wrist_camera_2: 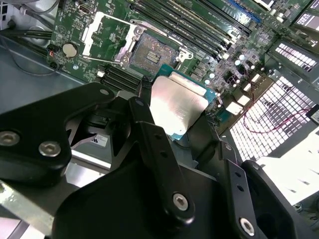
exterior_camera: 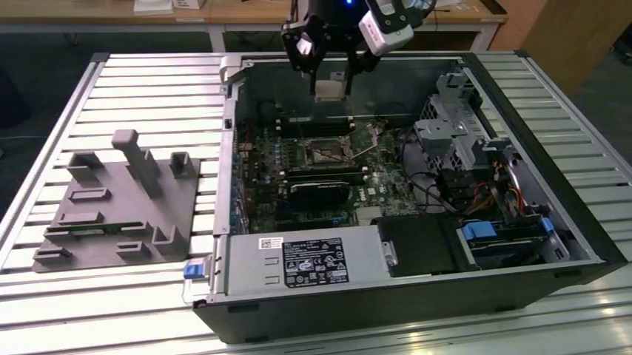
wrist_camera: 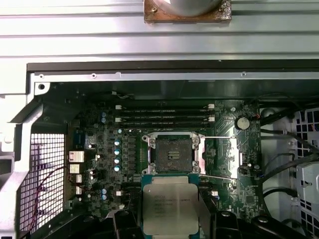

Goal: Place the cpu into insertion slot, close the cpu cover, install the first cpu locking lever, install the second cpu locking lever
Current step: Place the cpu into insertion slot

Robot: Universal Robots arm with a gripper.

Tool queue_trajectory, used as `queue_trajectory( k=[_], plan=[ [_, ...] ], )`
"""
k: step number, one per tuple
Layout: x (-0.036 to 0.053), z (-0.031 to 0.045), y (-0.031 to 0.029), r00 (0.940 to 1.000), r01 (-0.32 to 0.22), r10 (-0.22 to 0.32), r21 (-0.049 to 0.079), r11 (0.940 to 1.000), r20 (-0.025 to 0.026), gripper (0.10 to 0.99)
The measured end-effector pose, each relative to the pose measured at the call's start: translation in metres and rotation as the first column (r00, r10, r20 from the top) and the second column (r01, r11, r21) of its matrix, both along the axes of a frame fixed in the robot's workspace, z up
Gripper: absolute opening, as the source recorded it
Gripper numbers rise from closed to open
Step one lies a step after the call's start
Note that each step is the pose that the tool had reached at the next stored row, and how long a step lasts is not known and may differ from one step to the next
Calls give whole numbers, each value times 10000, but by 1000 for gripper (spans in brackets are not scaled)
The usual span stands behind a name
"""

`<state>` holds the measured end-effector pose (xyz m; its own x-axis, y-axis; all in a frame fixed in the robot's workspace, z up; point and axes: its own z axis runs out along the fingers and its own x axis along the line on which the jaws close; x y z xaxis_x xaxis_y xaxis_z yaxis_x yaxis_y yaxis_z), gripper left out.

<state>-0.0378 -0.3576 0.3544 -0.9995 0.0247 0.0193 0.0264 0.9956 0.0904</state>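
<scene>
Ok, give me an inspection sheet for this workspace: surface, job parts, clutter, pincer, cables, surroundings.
Surface: slatted metal table carrying an open computer case.
Job's things: cpu held above the board, short of the insertion slot, which is empty; cpu cover swung open.
Clutter: grey fixture block at the exterior view's left, beside the case.
Pincer: pincer holding the cpu.
Cables: orange and red leads inside the case.
Surroundings: wooden bench behind the table.
</scene>
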Motion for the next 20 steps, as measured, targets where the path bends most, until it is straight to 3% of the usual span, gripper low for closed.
queue_trajectory(
  k=[20],
  plan=[
    [0, -70, 0, 10000, 0, 0, 0, 10000, 0, 537]
  ],
)
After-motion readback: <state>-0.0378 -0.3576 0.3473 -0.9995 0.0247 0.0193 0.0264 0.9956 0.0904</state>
